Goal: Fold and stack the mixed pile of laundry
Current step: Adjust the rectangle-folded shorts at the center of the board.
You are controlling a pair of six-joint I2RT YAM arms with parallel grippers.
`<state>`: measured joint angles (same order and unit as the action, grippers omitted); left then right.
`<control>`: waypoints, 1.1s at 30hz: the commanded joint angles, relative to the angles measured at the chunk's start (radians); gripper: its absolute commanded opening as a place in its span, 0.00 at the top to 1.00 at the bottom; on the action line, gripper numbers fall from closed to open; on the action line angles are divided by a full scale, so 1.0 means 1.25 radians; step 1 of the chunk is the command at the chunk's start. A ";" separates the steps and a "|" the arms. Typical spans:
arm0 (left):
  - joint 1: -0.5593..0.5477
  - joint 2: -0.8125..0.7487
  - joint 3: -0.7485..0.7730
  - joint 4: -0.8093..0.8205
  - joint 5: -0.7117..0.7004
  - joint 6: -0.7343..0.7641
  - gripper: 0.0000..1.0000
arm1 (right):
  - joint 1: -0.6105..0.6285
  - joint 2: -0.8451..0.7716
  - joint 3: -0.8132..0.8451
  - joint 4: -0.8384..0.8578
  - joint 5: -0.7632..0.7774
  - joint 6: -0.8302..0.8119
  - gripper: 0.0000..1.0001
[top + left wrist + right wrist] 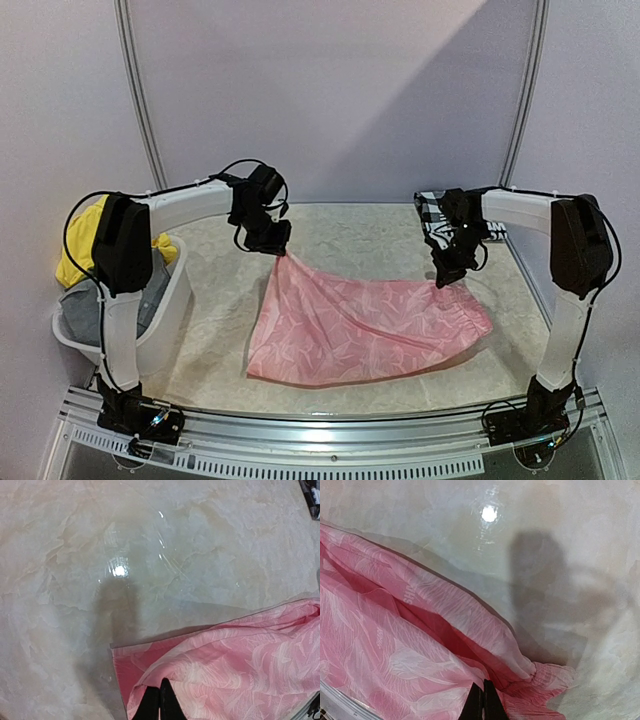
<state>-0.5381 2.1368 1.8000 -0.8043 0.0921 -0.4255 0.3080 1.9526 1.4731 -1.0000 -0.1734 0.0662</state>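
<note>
Top external view: the pink garment (360, 325) lies spread in the middle of the table (215, 300), its long axis running left to right between the two arms. Its far left corner is drawn up to a point under the left gripper (272, 245), and its gathered right end sits under the right gripper (447, 278). Each arm is thus at the end nearest to it, and the far edge runs from one gripper to the other while the rest of the cloth falls toward the near edge. The white basket (170, 305) at the left holds the yellow garment (80, 250) and the grey garment (85, 305). The checked shirt (432, 215) lies at the far right, behind the right arm

Left wrist view: the left gripper (160, 700) has its two dark fingers pressed together with pink cloth bunched around them, so it looks clamped on that corner. The garment stretches away to the right of the fingers over bare table

Right wrist view: the right gripper (484, 700) also shows its fingers closed flat against each other, buried in a fold just beside the puckered elastic band (545, 677). It seems to pinch the cloth there, though how much of the fabric it has caught cannot be told. The garment runs off to the left of these fingers

With both ends held along one edge, the fold most likely depends on both arms laying that edge down together at the far side, over the layer beneath, and then letting go
</note>
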 commanded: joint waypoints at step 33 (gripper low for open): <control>-0.029 -0.037 0.146 -0.144 -0.254 0.011 0.00 | -0.070 -0.062 0.081 -0.014 0.050 0.224 0.20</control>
<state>-0.5293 2.1834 1.9629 -0.9306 -0.1085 -0.4347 0.2596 2.0014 1.6344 -1.0241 -0.0650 0.2901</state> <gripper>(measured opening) 0.989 0.767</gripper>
